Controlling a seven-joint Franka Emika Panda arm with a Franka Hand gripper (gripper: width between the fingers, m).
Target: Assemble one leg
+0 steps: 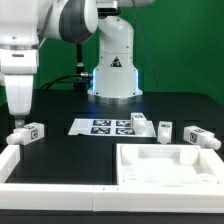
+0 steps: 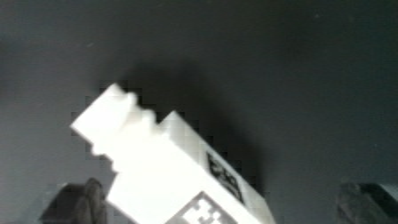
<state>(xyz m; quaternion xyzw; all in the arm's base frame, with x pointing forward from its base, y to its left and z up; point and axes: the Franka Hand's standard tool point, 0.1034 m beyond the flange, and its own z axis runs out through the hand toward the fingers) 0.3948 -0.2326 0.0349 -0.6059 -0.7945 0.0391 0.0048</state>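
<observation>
1. The tool [image 1: 19, 115] hangs low over the counter [image 1: 60, 105], well out from the marker board [image 1: 113, 126] on the side of the exterior view's left.
2. Its two fingers [image 2: 75, 203] stand apart, with nothing clamped between them.
3. The leg [image 1: 28, 131], a white block with a tag on it, lies flat on the counter just beside the tool's tips, on the side facing the marker board.
4. In the wrist view the same leg [image 2: 164, 160] runs slantwise between the fingers, closer to one than the other. That picture is blurred, so contact with the nearer finger cannot be judged.
5. On the marker board and past it toward the exterior view's right lie three more white parts: a near leg [image 1: 140, 119] lying on top of the board's right part, a middle leg [image 1: 164, 129] just beyond it, and a far leg [image 1: 200, 138] farther out.
6. A white walled panel [image 1: 160, 182] sits in front of the marker board, toward the camera.
7. A white corner rail [image 1: 50, 186] lies left of that panel, also nearer the camera than the marker board.
</observation>
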